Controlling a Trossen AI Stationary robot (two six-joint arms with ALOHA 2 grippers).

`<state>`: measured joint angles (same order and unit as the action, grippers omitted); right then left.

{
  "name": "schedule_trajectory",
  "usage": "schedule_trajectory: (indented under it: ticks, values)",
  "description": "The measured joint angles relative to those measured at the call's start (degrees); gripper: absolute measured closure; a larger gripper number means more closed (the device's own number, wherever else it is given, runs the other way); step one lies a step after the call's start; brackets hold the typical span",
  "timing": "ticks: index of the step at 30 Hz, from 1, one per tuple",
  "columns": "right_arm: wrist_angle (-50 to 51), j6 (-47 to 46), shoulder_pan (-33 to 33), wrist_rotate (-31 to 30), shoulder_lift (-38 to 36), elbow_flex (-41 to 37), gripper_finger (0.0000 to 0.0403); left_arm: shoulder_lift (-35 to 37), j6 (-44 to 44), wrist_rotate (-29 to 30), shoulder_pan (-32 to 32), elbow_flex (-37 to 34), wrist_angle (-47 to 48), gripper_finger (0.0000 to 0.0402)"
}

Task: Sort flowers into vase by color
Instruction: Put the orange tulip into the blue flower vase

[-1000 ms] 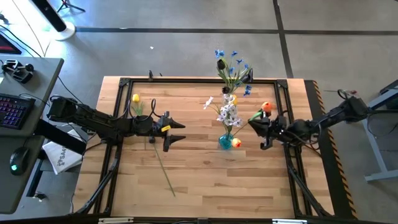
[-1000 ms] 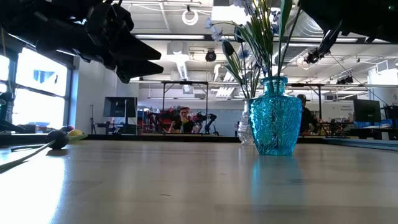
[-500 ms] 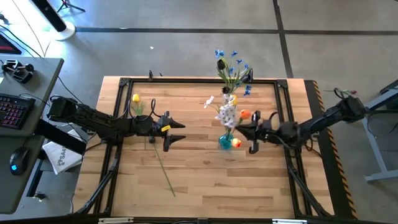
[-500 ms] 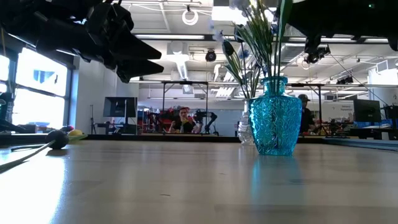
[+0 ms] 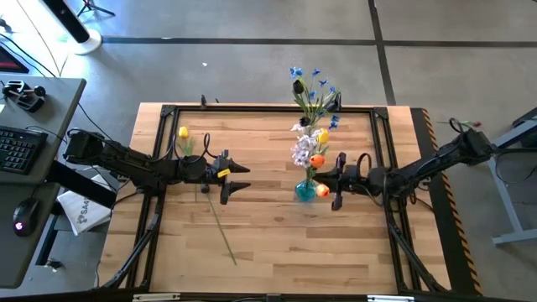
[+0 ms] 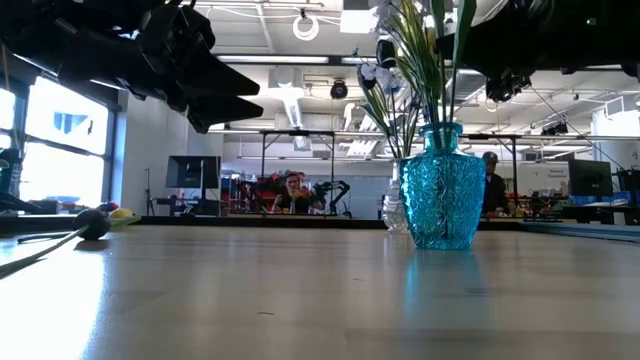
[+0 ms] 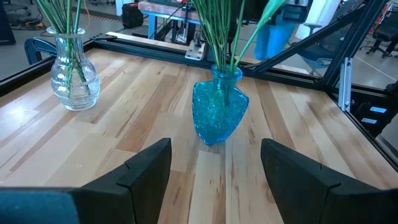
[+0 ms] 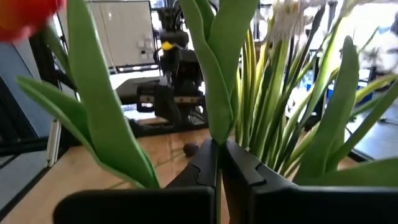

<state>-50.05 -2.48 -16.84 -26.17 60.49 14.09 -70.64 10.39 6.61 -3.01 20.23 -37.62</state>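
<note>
R gripper (image 5: 330,182) moved w/ orange flower (image 5: 316,161) to blue vase (image 5: 304,190), pinched on stem for insertion; L gripper (image 5: 241,179), wide, waits at 9 o'clock.

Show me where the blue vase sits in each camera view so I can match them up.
High view: blue vase right of table centre, just ahead of the right gripper.
Low view: right of centre, standing on the tabletop.
Left wrist view: centre, beyond the open left gripper, vase at.
Right wrist view: vase body not visible, only stems.
Shared landmark: the clear glass vase beside it.
</note>
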Motion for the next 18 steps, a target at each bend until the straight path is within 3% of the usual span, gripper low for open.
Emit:
schedule_trajectory:
  ticks: [11,18]
  values:
    - [4.53,-3.42,0.00,-3.47,0.00,-0.02,0.0400,0.00,0.02,0.00,0.00,0.00,0.03,0.0165]
    - [5.25,-3.84,-0.01,-4.02,-0.08,-0.02,0.0323,0.00,-0.50,-1.05,-0.08,0.00,0.11,0.0165]
